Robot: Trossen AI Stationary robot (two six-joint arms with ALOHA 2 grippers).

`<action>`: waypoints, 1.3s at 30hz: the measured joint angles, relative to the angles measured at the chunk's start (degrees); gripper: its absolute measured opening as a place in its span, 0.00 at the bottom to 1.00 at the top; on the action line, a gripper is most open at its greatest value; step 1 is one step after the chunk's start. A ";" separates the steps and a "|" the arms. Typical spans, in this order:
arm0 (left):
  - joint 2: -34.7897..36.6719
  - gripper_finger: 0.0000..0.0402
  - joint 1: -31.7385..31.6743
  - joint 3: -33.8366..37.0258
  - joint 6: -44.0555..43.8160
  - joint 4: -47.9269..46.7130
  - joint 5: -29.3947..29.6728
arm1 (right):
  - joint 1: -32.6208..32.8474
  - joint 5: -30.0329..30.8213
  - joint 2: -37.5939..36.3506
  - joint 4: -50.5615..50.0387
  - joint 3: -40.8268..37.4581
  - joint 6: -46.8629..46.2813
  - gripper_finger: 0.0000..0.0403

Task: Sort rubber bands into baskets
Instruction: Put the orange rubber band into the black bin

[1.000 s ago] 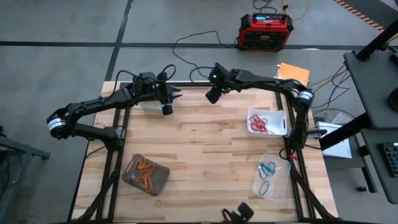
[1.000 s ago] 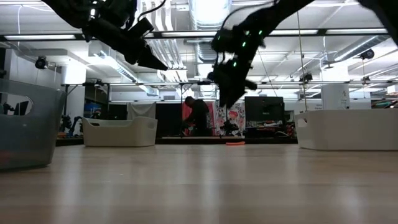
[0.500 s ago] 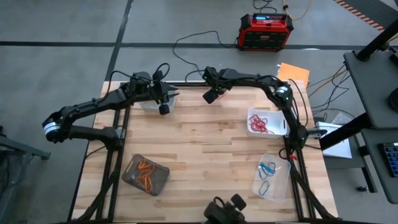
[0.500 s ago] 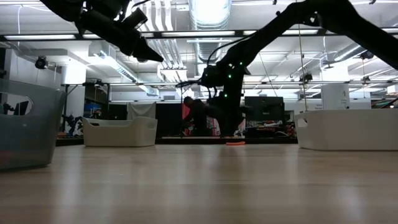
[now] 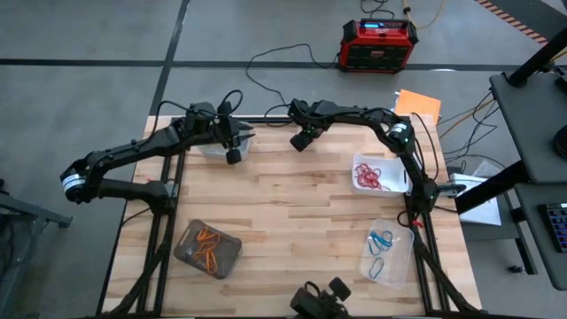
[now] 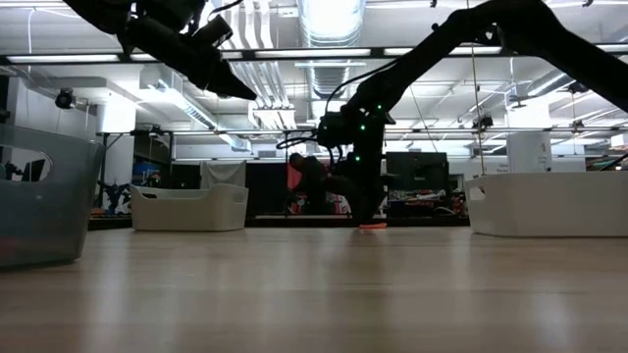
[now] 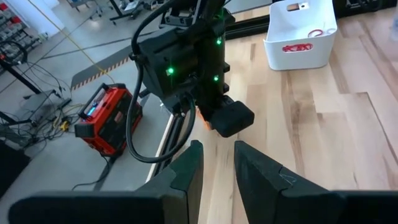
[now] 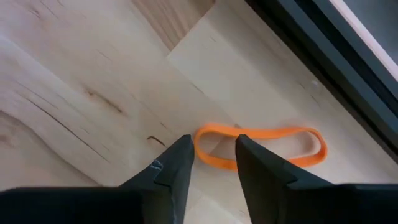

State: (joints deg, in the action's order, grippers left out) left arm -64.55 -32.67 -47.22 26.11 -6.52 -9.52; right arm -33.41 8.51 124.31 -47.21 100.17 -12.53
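Observation:
An orange rubber band [image 8: 261, 146] lies flat on the wooden table near its far edge; it also shows in the low view [image 6: 371, 226]. My right gripper [image 8: 214, 155] is low over it, fingers slightly apart, standing on either side of one end of the band. My left gripper [image 5: 235, 153] hangs high above the table beside a white basket at the far left, fingers slightly apart and empty [image 7: 217, 165]. A white basket [image 5: 379, 174] holds red bands, a clear one [image 5: 385, 251] blue bands, and a smoky one [image 5: 208, 249] orange bands. My right gripper comes from above, pointing down, with one strand of the band's end [image 8: 211, 157] between its fingertips. I cannot tell whether the fingers touch the band. The band lies flat on the table.
A black frame rail [image 5: 275, 120] runs along the table's far edge, just behind the band. A red-and-black box [image 5: 378, 44] and cables lie on the floor beyond. The middle of the table [image 5: 292, 213] is bare wood.
My right gripper has gone down to the table and slightly toward its left edge, ending over the orange band near the far edge. The band has stayed where it was.

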 joint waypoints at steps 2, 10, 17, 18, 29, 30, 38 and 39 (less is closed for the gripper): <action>0.00 0.19 0.00 0.00 -0.63 0.01 -0.02 | 0.00 -0.19 0.24 0.20 -0.18 0.17 0.25; 0.00 0.19 0.04 0.02 -3.13 -0.07 -0.07 | -0.28 -7.63 3.66 2.52 -0.01 3.35 0.09; -0.02 0.19 0.45 0.07 -4.12 -0.99 -0.17 | 0.30 -7.65 3.20 2.48 -0.12 6.02 0.02; -0.02 0.19 0.48 0.07 -4.18 -1.13 -0.48 | 0.52 -7.54 2.57 2.46 -0.17 6.39 0.02; -0.02 0.19 1.56 0.12 -5.30 -4.00 -4.76 | 6.07 -12.76 -8.56 4.71 -4.23 13.18 0.02; -0.02 0.19 1.93 0.13 -5.63 -3.97 -4.76 | 6.58 -13.91 -9.87 5.65 -5.55 13.55 0.02; -0.02 0.19 7.92 4.65 -7.38 1.74 -5.05 | 11.03 -24.38 -23.64 21.66 -22.00 13.45 0.02; -0.02 0.19 8.94 5.61 -8.01 3.37 -5.05 | 11.47 -25.57 -25.28 24.31 -24.62 13.15 0.02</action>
State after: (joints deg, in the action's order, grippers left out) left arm -64.58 -23.72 -41.61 18.09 -3.16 -14.57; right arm -21.94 -17.05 99.04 -22.90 75.55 0.61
